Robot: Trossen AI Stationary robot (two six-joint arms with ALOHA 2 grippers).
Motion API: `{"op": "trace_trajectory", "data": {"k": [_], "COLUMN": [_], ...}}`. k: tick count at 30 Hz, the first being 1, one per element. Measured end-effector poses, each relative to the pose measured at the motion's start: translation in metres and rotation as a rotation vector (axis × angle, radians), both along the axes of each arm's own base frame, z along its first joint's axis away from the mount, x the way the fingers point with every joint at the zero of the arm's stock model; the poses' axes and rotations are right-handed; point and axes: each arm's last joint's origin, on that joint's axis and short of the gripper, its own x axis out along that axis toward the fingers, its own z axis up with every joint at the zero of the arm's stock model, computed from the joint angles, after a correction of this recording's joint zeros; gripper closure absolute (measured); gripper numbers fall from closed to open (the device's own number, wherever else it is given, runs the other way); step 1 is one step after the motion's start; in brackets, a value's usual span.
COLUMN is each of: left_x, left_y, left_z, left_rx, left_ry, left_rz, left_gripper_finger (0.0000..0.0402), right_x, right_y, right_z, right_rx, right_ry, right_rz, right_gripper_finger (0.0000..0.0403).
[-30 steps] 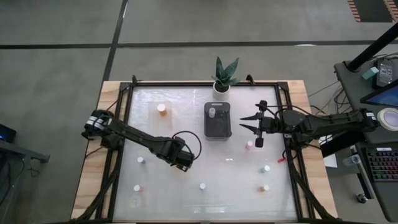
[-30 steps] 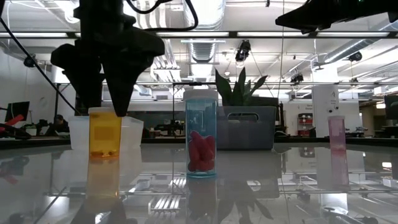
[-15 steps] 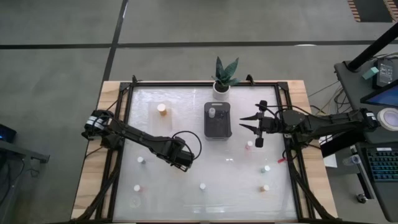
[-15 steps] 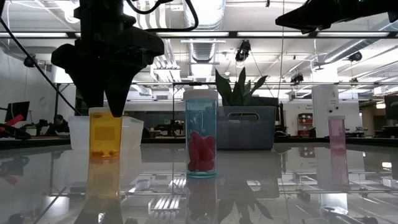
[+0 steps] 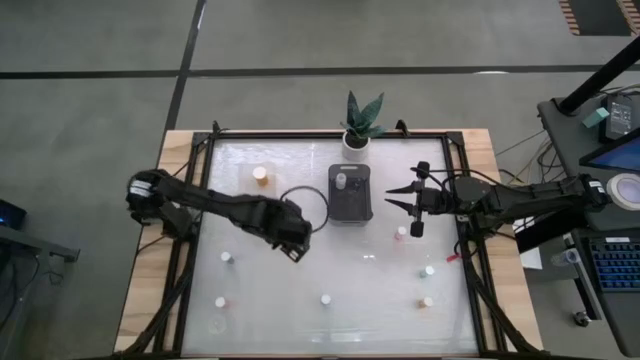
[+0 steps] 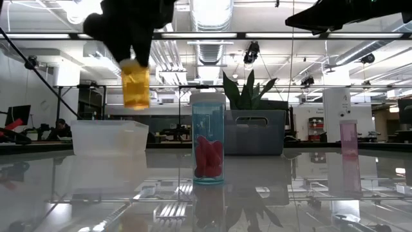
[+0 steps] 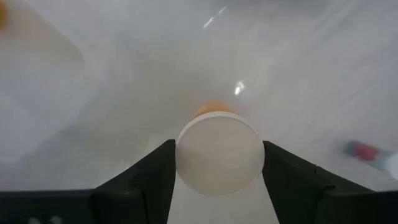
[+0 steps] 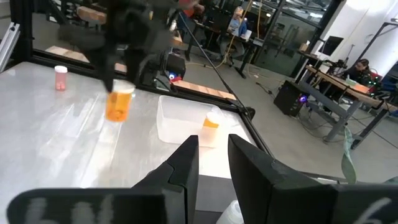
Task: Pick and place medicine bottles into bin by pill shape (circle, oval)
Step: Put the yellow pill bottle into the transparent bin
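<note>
My left gripper [image 5: 296,243] is shut on an orange bottle with a white cap [image 6: 136,84], held high over the middle left of the table. The bottle also shows in the right wrist view [image 8: 119,102]. My right gripper [image 5: 392,198] is open and empty, just right of the dark bin [image 5: 351,207], which holds one white-capped bottle [image 5: 340,181]. A clear bin [image 6: 109,136] at the far left holds an orange bottle [image 5: 260,175]. A teal bottle of red pills [image 6: 208,145] and a pinkish bottle [image 6: 348,151] stand upright on the table. My left gripper pinches the orange bottle at its white cap [image 7: 183,155], one finger [image 7: 146,180] on each side. The fingers come from above, pointing down. The bottle hangs below them, nearly upright and lifted clear of the table.
Small bottles stand scattered at the near left [image 5: 227,257] [image 5: 220,301], near middle [image 5: 326,298] and right [image 5: 401,232] [image 5: 428,270] [image 5: 426,301]. A potted plant [image 5: 362,120] stands at the far edge behind the dark bin. People sit at desks in the room beyond.
My left gripper has risen with the orange bottle and gone a little toward the table's far edge. The bottle stood on the table then and now hangs lifted clear, well above the table.
</note>
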Motion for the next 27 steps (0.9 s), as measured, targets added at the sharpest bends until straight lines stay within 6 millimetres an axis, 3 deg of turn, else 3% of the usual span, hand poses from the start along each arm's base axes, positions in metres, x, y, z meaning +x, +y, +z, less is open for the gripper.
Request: {"op": "trace_trajectory", "data": {"k": [7,15,27], "left_x": [-0.018,-0.042,-0.063], "left_y": [0.040,0.090,0.143], "left_z": [0.022,0.027,-0.010], "left_rx": [0.071,0.147,0.162], "left_ry": [-0.019,0.045,0.166], "left_rz": [-0.023,-0.017,0.025], "left_gripper_finger": [0.0208,0.0208,0.0207], "right_x": [0.000,0.000,0.000], "right_y": [0.000,0.000,0.000], "right_z": [0.000,0.000,0.000], "right_rx": [0.002,0.001,-0.006], "right_ry": [0.000,0.001,0.004], "right_rz": [0.000,-0.001,0.001], "right_gripper_finger": [0.0330,0.0332,0.0335]}}
